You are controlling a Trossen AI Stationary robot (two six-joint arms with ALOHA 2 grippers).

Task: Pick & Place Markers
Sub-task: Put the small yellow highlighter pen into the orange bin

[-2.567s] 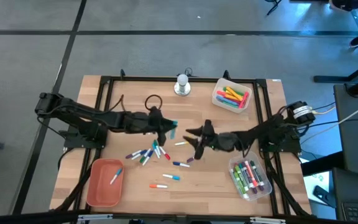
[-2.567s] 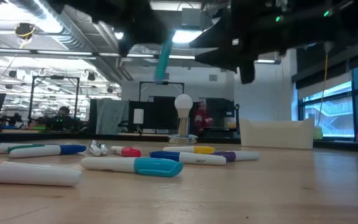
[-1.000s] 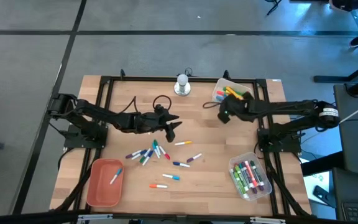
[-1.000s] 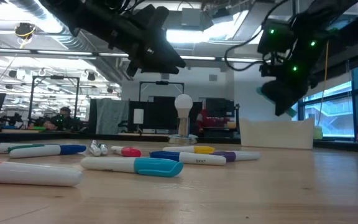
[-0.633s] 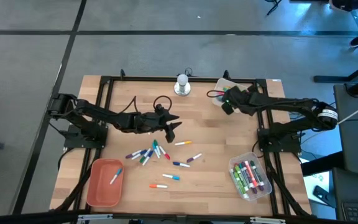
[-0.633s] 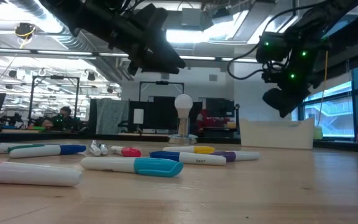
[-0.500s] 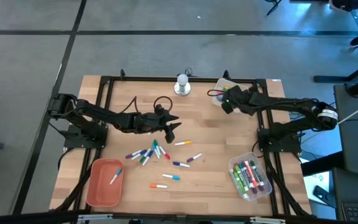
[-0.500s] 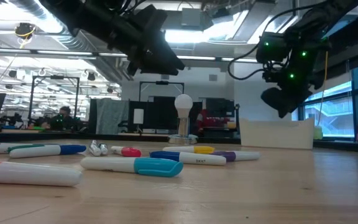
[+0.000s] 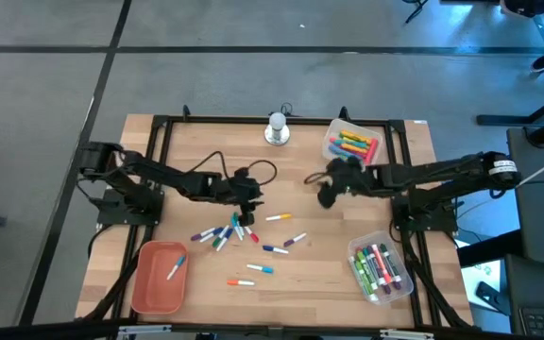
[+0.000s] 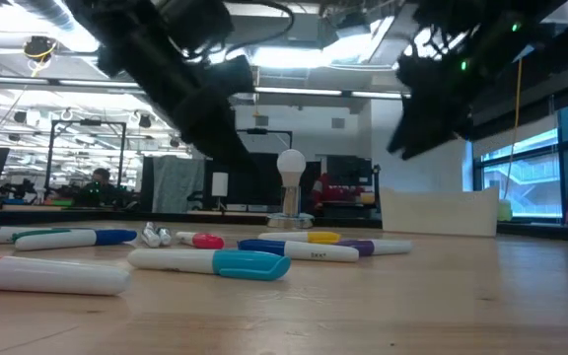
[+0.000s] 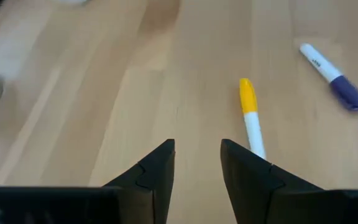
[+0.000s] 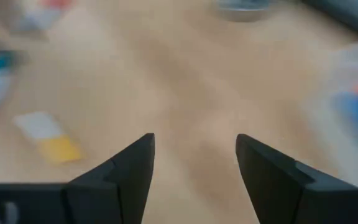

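On the left of our worktop (image 9: 196, 316) sits the salmon-coloured tray (image 9: 147, 283), with a single marker already lying in it. Just beyond it toward the middle, the loose markers (image 9: 227, 232) lie scattered on the bare wood: a tight cluster, then a few singles trailing off to the right, among them the yellow-capped marker (image 9: 274, 217) and the purple-capped marker (image 9: 295, 240).

Our left hand (image 9: 246, 202) hangs low right over the far edge of that cluster. Its wrist view shows the fingers (image 11: 157, 174) spread with only bare wood between them, so it pinches nothing. In that view the yellow-capped marker (image 11: 250, 118) lies just ahead of the hand and a little to one side of the gap, its long axis running roughly along the hand's pointing direction. We judge that this is what the coming move turns on: the fingers would have to shift sideways over the barrel, but already stand so as to close across it rather than along it.

Further right, our right hand (image 9: 327, 192) hovers over open wood between the cluster and the far clear bin (image 9: 330, 146) of coloured markers, its fingers (image 12: 129, 168) spread wide and empty. The near clear bin (image 9: 404, 285) holds more markers.

The left hand is plainly nearer the loose markers; the right stands well apart from them, though the singles lie on its side.
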